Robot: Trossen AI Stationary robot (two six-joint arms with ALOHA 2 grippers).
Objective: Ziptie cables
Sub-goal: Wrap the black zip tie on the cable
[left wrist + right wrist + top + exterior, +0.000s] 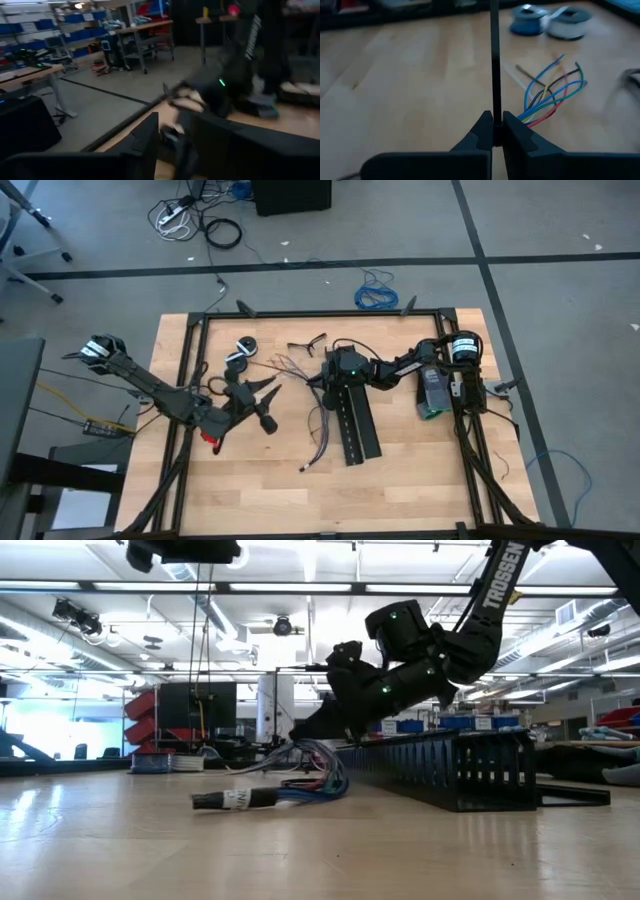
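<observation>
From above, the cables (318, 412) lie just left of the black perforated strip (357, 420), the left gripper (262, 398) farther left with fingers apart; the right wrist view shows the right gripper (496, 131) pinching a ziptie (495, 60).

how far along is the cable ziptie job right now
Done: the right tool has a ziptie pinched upright, right beside the cables. In hand: carrying that strip to the bundle. Left: no strip visibly wraps the wires, so looping and cinching remain. The left tool hovers nearby, holding nothing visible.
</observation>
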